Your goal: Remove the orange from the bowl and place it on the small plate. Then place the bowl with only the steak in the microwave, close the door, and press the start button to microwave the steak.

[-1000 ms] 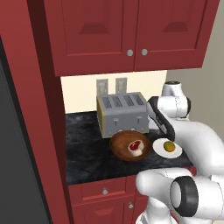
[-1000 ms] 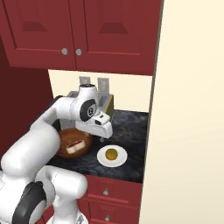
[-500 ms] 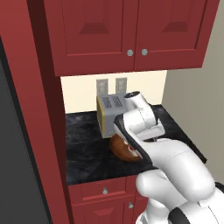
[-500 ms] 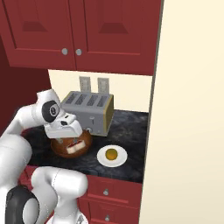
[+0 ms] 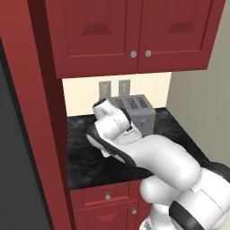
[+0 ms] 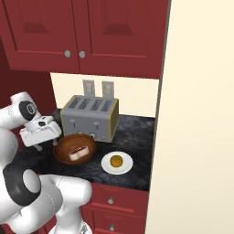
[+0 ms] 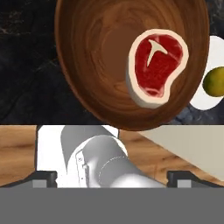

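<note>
wooden brown, the bowl (image 6: 74,148) held only the steak (image 7: 156,67) on the dark worktop (image 6: 132,132), while the orange (image 6: 116,161) sat on the small white plate (image 6: 125,165) just beside it. within the last second the arm had swung from the plate side across to the bowl's far left, so the pincer (image 6: 40,146) hung there released and empty. the fruit step looked done; next, i judged, came gripping the bowl's rim for the microwave.
</note>
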